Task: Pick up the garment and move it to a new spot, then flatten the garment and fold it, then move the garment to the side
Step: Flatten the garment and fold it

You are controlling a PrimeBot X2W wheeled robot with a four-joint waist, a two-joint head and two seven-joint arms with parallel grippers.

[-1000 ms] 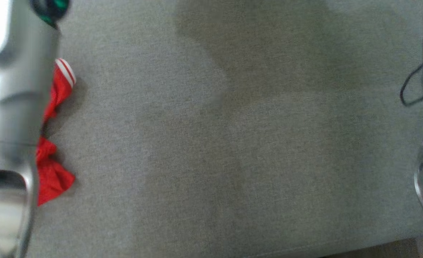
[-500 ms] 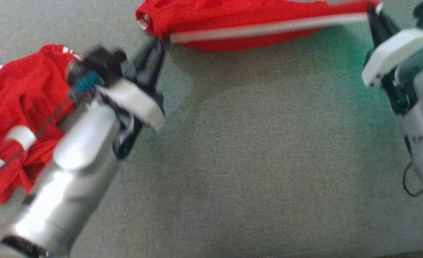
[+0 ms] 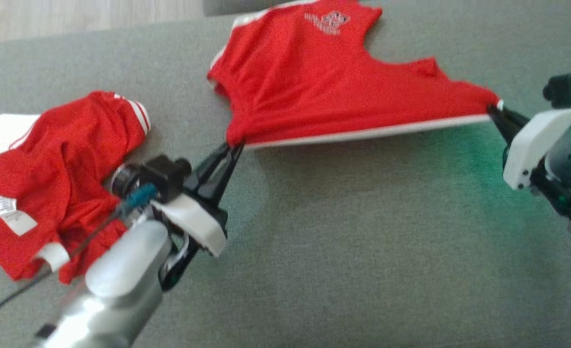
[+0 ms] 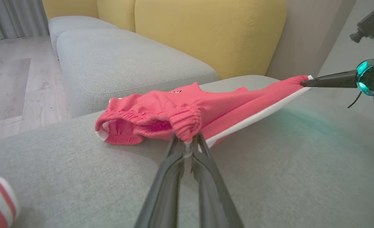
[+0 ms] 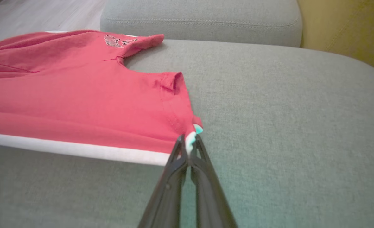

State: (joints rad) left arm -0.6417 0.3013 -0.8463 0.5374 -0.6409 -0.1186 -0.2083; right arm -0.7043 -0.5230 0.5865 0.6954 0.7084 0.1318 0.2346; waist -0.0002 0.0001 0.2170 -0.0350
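The head view has tilted up, showing more of the garment point(image 3: 324, 92).

The head view looks steeply down on the red garment point(image 3: 324, 92) from above the grey sofa seat point(image 3: 362, 266). The left wrist view sits low and close at the garment's gathered corner, facing along its hem; the right wrist view, at the opposite corner (perhaps slightly higher), faces forward across the garment. All three share the garment.

pale print on the garment point(image 3: 329, 21), seemingly lettering, unreadable.
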